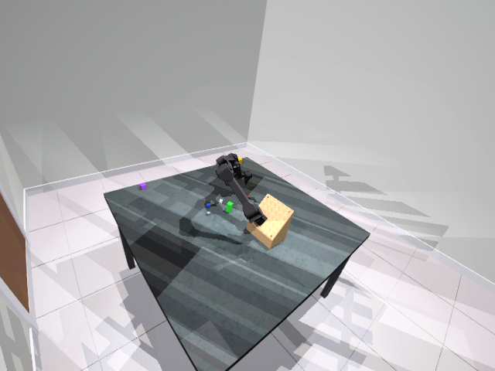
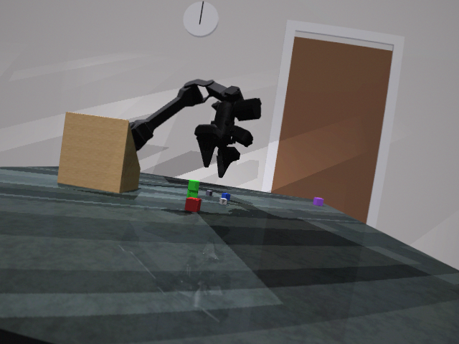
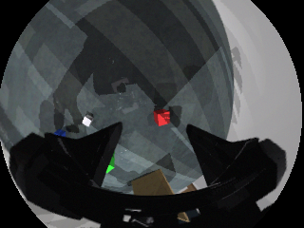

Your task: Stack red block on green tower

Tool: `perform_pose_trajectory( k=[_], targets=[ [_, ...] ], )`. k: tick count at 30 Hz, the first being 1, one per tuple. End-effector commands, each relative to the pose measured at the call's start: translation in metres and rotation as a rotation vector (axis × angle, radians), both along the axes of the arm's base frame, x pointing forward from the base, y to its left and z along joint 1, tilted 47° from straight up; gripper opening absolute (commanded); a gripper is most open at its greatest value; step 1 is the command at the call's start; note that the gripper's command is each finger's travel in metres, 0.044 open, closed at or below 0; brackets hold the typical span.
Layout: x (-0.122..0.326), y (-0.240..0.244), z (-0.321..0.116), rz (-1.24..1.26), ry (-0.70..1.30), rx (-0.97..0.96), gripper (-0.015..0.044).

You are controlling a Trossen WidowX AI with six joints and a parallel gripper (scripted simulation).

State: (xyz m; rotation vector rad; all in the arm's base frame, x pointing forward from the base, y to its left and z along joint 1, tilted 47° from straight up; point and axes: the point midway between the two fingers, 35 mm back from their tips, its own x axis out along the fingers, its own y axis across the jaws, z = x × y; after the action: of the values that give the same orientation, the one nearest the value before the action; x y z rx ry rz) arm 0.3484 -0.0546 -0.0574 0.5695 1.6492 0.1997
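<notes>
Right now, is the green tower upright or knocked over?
Upright. In the exterior view the green tower stands as two stacked blocks on the table, the red block on the table before it, the open gripper above.
</notes>
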Motion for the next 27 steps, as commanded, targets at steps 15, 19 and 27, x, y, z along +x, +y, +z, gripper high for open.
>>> perform_pose_trajectory(
  k=[15, 19, 27],
  targets=[
    [-0.035, -0.034, -0.043, 0.138, -0.081, 0.307, 0.0440],
    [-0.032, -0.029, -0.046, 0.137, -0.082, 0.308, 0.0440],
    [-0.036, -0.001, -0.074, 0.138, -0.082, 0.310, 0.0440]
  ],
)
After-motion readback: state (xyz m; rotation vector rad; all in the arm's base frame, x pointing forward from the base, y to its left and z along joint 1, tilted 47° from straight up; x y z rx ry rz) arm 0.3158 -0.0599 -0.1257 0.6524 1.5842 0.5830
